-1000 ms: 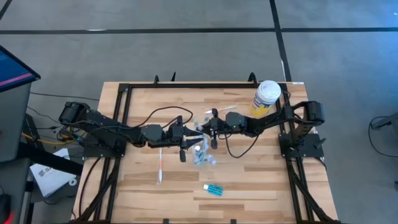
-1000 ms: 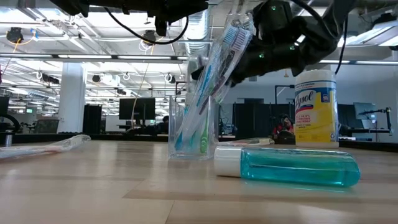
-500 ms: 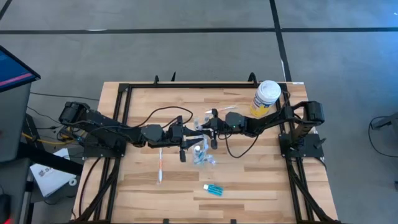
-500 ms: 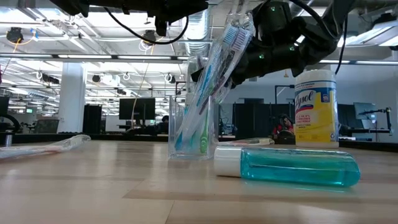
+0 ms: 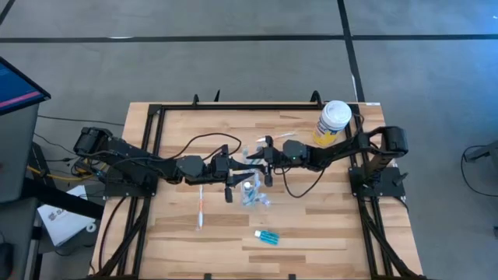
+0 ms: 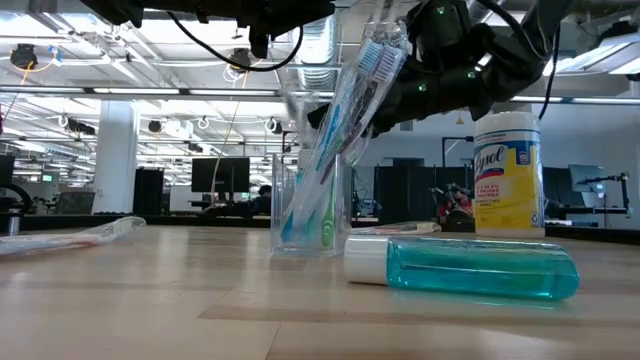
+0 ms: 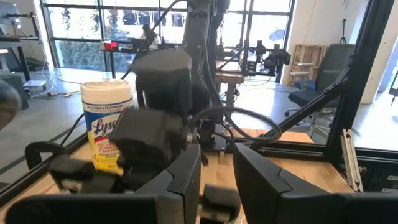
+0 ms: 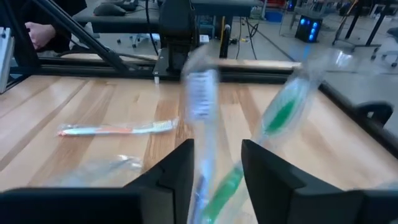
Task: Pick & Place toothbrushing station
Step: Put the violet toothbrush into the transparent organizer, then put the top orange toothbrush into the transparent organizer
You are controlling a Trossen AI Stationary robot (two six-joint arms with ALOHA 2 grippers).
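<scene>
Centrally in the high view, the tumbler [image 5: 250, 191] sits just below both grippers; the right gripper [image 5: 265, 160], released, is nearer the brushes [image 6: 340, 120] leaning up-right; left gripper [image 5: 230, 167] unclear.

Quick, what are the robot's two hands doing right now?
Left tool: fingers a little apart, nothing seen held; it is next to the cup.
Right tool: open, brushes between its fingers, over the cup.

"Lysol" reads on the yellow wipes canister [image 6: 508, 175]; its smaller print is illegible
</scene>
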